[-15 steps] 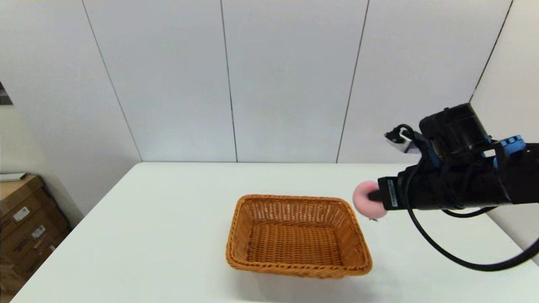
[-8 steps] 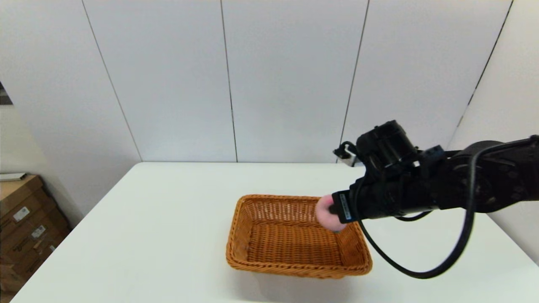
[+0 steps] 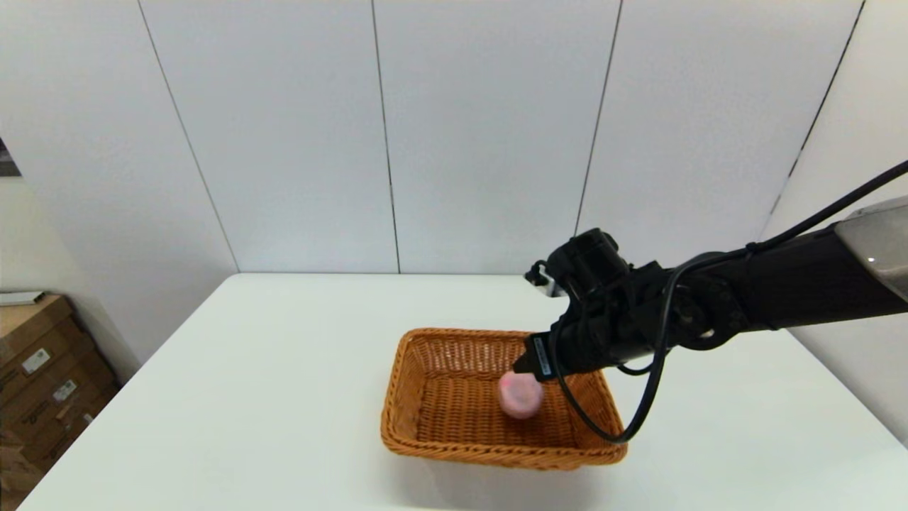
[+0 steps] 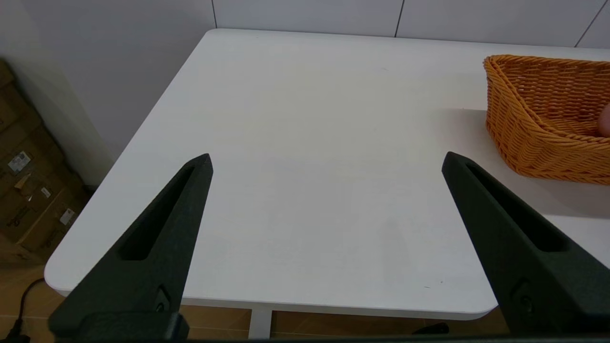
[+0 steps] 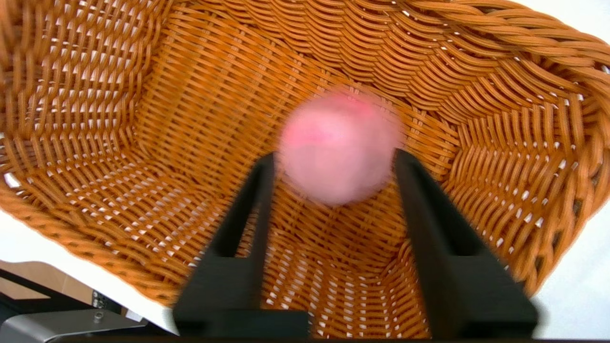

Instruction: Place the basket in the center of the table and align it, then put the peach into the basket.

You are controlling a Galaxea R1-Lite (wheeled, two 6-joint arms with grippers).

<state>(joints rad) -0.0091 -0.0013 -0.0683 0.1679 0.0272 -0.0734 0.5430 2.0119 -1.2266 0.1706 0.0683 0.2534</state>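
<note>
Two arms belong to us, and from the head view only the right arm [image 3: 745, 305] shows, reaching in from the right over the wicker basket [image 3: 440, 436]. Our right gripper [image 3: 528, 365] points down over the right half of the basket, which sits near the middle of the white table [image 3: 248, 369]. Just under the fingertips we see the peach [image 3: 521, 394], inside the basket above its woven floor; whether it touches the floor we cannot tell.

From the left wrist view, our left gripper [image 4: 326, 164] hangs over bare table with its fingers [image 4: 157, 238] spread wide and nothing between them. The basket [image 4: 529, 143] lies off to one side, well apart from it.

From the right wrist view, the blurred peach [image 5: 339, 147] lies just past our right gripper's fingertips [image 5: 402, 164], and the fingers stand parted about as wide as the fruit. Whether they touch it we cannot tell. Basket weave [image 5: 143, 119] fills the surroundings.
</note>
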